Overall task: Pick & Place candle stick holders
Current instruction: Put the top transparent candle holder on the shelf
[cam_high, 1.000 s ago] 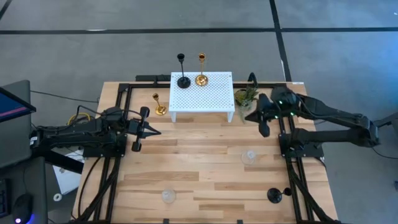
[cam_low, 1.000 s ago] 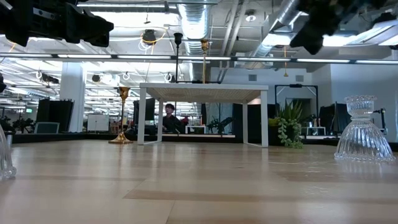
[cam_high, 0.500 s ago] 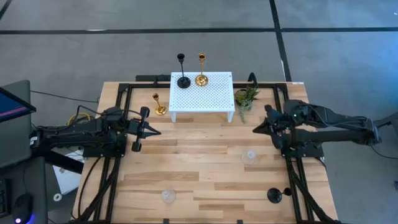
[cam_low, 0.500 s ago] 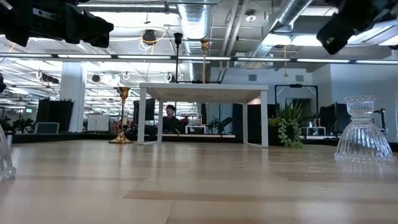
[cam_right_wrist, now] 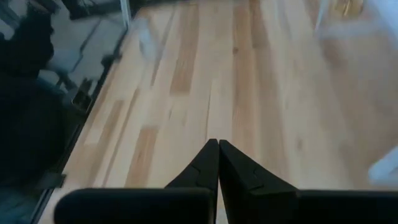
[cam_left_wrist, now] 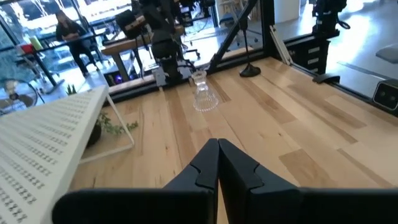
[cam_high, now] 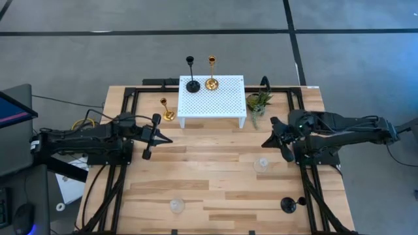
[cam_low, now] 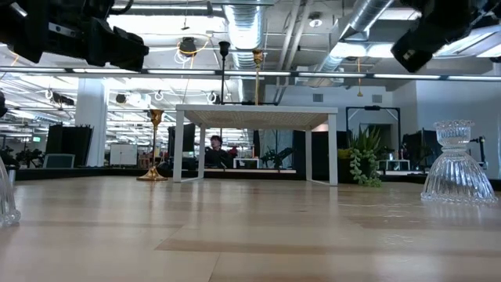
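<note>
Left gripper (cam_high: 163, 138) clenched, empty, over table's left side. Right gripper (cam_high: 266, 142) clenched, empty, near the potted plant (cam_high: 257, 102). Black holder (cam_high: 192, 83) and gold holder (cam_high: 211, 81) stand on white perforated stand (cam_high: 225, 104); 2nd gold holder (cam_high: 167, 113) beside it. Glass holders (cam_high: 262, 164) (cam_high: 176, 206) and 2nd black holder (cam_high: 288, 205) on wooden table (cam_high: 215, 189).

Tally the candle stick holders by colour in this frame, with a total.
Black: 2, one on the white stand, one near the table's front right corner.
Gold: 2, one on the stand, one left of it on the table.
Clear glass: 2, and.
Total: 6.
</note>
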`<state>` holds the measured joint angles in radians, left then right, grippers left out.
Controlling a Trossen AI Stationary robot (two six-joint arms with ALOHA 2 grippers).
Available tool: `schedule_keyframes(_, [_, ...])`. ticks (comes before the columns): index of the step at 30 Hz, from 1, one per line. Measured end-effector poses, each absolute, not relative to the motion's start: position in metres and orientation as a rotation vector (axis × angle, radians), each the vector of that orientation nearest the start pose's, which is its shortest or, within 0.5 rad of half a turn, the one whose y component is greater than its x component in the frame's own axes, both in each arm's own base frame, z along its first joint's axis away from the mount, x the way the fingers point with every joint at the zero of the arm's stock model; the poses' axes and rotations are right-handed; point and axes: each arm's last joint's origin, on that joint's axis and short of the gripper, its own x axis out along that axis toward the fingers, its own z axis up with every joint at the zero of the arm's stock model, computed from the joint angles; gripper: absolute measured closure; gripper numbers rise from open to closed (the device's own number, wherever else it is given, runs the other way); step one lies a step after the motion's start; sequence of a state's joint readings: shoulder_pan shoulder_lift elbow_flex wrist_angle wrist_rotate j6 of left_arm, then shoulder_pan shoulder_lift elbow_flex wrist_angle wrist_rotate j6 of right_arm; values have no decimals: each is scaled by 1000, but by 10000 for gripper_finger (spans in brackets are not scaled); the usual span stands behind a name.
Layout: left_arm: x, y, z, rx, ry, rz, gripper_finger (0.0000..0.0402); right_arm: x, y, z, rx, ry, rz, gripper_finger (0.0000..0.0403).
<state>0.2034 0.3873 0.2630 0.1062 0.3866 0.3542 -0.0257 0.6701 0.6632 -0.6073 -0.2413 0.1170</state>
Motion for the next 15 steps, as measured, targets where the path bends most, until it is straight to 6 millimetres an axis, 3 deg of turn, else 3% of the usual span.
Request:
schedule_keyframes(7, [122,14,234,359,-50,-178,395,141,9,242,437,978,85,403])
schedule_keyframes(15, [122,14,235,362,-60,-176,395,158,14,225,638,1125,-45,403])
